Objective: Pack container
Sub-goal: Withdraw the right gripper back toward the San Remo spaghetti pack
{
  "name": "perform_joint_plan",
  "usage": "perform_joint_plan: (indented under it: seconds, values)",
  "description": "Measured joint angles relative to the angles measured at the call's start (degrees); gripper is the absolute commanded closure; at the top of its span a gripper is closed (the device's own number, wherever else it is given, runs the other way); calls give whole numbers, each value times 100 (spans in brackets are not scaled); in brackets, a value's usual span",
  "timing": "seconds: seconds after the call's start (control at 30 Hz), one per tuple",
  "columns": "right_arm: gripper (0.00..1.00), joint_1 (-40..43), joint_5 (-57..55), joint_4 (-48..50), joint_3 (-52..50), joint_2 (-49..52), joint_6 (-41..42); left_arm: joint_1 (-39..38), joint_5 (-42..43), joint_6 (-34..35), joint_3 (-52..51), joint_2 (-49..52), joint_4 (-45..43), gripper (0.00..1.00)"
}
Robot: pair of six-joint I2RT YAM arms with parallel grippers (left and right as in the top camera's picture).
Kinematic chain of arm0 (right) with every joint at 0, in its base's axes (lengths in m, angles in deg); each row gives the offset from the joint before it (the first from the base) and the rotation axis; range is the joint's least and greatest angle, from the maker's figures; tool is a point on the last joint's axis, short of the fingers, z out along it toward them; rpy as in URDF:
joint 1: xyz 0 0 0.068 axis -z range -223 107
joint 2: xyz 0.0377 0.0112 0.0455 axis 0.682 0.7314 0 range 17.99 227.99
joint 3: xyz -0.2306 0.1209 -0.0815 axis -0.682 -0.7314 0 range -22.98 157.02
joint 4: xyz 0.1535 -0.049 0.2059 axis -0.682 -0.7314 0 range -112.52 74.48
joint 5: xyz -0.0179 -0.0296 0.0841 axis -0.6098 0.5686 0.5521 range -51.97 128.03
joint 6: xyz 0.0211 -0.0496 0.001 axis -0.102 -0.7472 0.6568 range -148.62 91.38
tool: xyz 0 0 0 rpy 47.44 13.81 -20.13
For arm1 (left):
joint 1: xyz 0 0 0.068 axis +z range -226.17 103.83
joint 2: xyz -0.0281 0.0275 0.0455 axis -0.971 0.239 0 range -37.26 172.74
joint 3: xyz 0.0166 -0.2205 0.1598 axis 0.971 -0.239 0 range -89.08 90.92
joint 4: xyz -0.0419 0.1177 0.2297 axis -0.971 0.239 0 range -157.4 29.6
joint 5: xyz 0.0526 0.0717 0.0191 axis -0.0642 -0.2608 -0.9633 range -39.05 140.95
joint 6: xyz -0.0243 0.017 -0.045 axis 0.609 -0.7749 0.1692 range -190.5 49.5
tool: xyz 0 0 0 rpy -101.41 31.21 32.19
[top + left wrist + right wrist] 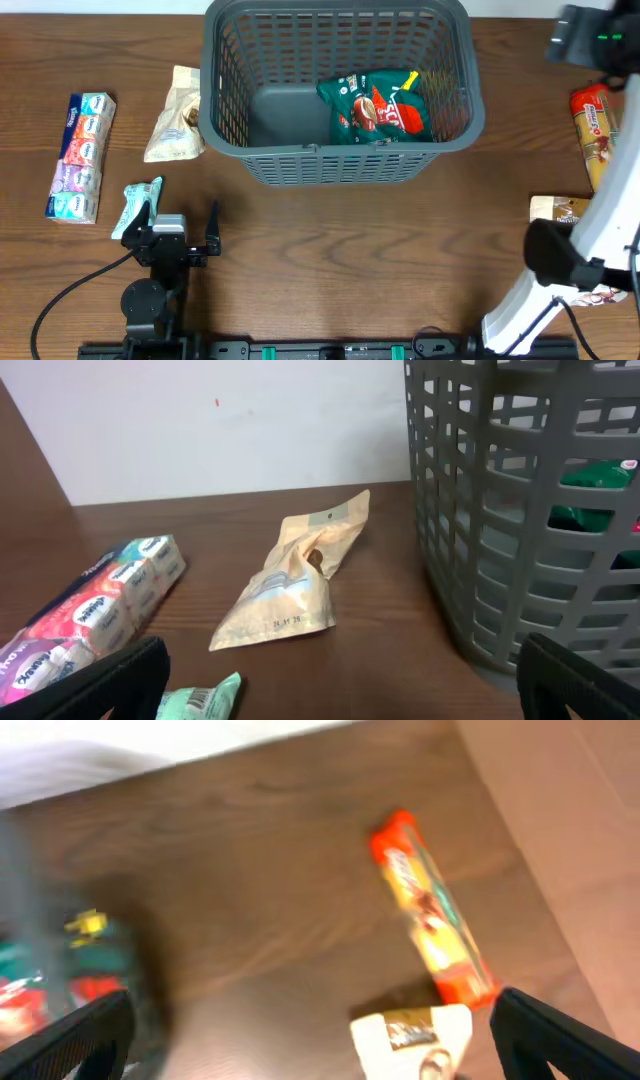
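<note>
1. Well, the container [340,165] sits at the table's far edge, a green snack pack [380,105] inside.
2. Left gripper [180,225], jaws apart, waits near the front-left corner.
3. Right gripper [320,1050], jaws wide, hangs above the orange pack [430,920], probably to take it.

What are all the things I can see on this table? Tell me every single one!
basket: one, dark grey, far middle of the table
snack bag: one, green and red, inside the basket
pouch: one, beige, just left of the basket
tissue packs: one row, pink, blue and white, far left
mint packet: one, pale green, by the left gripper
biscuit roll: one, orange, far right
cream packet: one, cream and brown, right side, near the right arm
table: one, brown wood, under everything
left gripper: one, black, open, near left
right gripper: one, black, open, far right
</note>
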Motion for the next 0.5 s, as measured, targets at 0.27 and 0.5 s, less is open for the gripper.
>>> perform_joint_plan:
  seconds: [0.27, 0.5]
  values:
    - [1, 1069, -334, 50, -417, 7, 66, 0, 0, 0, 0, 0, 0, 1]
    - [1, 1827, -494, 531, -1587, 4, 81, 0, 2, 0, 0, 0, 0, 2]
